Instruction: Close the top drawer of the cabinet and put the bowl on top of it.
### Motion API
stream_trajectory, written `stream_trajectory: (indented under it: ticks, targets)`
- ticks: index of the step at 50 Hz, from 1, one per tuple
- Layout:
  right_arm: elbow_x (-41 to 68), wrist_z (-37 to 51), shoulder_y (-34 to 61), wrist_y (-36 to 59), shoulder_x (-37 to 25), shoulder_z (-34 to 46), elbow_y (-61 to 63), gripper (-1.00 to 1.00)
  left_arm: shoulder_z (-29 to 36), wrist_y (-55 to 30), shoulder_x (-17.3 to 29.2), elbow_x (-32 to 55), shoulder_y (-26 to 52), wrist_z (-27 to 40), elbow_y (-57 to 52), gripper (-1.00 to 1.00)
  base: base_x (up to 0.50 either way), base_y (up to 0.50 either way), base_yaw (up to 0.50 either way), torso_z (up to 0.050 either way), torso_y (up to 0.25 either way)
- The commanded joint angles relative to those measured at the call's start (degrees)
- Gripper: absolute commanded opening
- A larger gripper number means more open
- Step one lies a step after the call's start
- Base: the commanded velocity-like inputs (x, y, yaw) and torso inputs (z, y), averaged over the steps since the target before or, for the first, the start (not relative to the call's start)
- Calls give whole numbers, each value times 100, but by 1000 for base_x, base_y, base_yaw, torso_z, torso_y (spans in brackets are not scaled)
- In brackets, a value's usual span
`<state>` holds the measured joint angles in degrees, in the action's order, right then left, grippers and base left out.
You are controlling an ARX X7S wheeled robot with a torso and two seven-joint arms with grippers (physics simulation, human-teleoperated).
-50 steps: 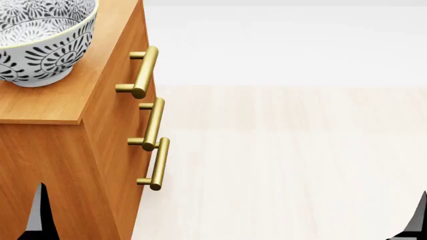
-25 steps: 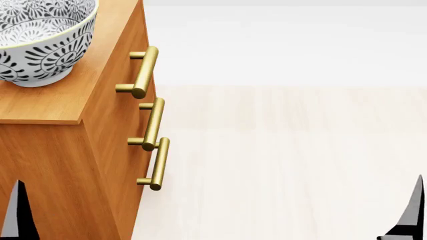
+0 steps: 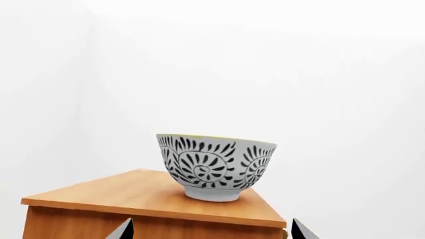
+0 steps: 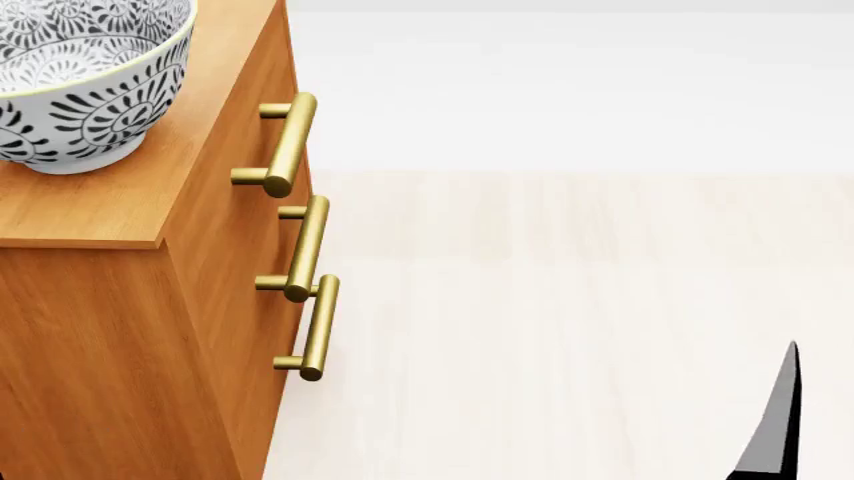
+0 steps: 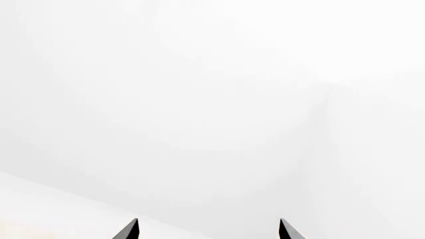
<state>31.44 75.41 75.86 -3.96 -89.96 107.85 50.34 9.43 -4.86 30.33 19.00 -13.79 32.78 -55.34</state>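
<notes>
Bowl seated upright on cabinet top, 10 o'clock. Top drawer flush, judged shut. Left pincer, right pincer: gaping, empty. Task judged complete.

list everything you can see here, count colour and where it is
bowl: 1, white with dark floral pattern, upright on the cabinet top
cabinet: 1, orange-brown wood, at the head view's left, on the floor
top drawer: 1, orange-brown front, uppermost, flush with the fronts below
handles: 3, brass bars, one per drawer front
floor: pale wood, right of the cabinet
walls: white, behind
left tool: 1, black tips apart, empty, facing the bowl
right tool: 1, black tips apart, empty, facing the white wall
</notes>
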Motion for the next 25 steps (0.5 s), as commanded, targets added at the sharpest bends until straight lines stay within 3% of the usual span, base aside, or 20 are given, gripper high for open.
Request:
stream_trajectory:
  ticks: [1, 17, 25]
  targets:
    - [-503, 568, -16, 763, -4, -7, 957, 100, -67, 145, 103, -99, -231, 70, -285, 100, 0, 0, 0, 0, 0]
    - [-1052, 733, -203, 677, -4, 153, 964, 100, -61, 299, 288, -115, -343, 263, -422, 100, 0, 0, 0, 0, 0]
    - [-1054, 765, -213, 659, -4, 151, 964, 100, 145, 602, 730, -139, -378, 733, -456, 100, 0, 0, 0, 0, 0]
